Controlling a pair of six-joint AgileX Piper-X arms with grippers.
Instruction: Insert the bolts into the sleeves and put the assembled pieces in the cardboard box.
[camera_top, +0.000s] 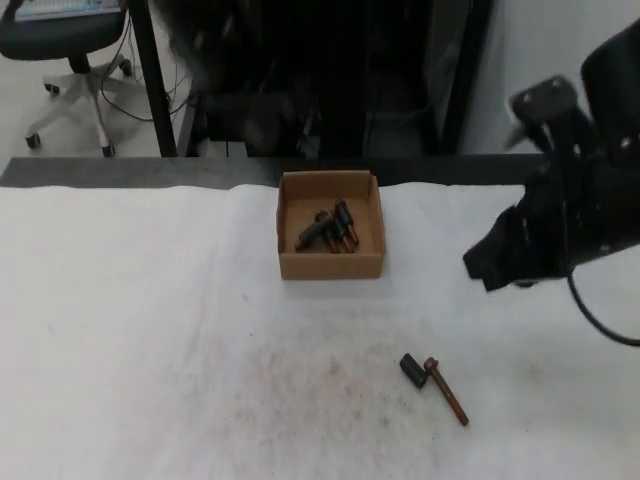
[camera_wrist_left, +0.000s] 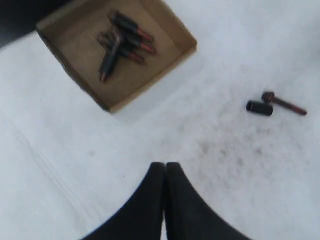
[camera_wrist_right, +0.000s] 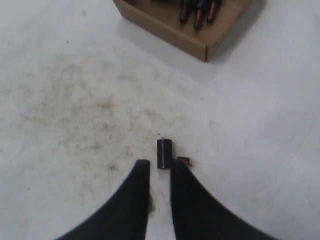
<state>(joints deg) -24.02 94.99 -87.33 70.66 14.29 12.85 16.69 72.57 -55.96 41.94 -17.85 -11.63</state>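
The cardboard box (camera_top: 330, 265) stands mid-bench with several assembled bolt-and-sleeve pieces (camera_top: 328, 230) inside. These pieces (camera_wrist_left: 122, 42) also lie in the box (camera_wrist_left: 75, 55) in the left wrist view. A loose black sleeve (camera_top: 410, 368) and a red bolt (camera_top: 447, 390) lie side by side on the white cloth, nearer than the box. My right gripper (camera_wrist_right: 161, 166) hangs above them, open by a narrow gap with nothing in it. The sleeve (camera_wrist_right: 164, 153) sits just past its tips, and the bolt head (camera_wrist_right: 184, 160) peeks out beside one finger. My left gripper (camera_wrist_left: 165, 166) is shut and empty, well away from the sleeve (camera_wrist_left: 259, 107) and bolt (camera_wrist_left: 286, 103).
The white cloth (camera_top: 150, 350) covers the bench, with a dirty patch near its middle. The black right arm (camera_top: 570, 210) hangs over the right side. Behind the bench's dark far edge stand an office chair (camera_top: 70, 60) and dark frame posts.
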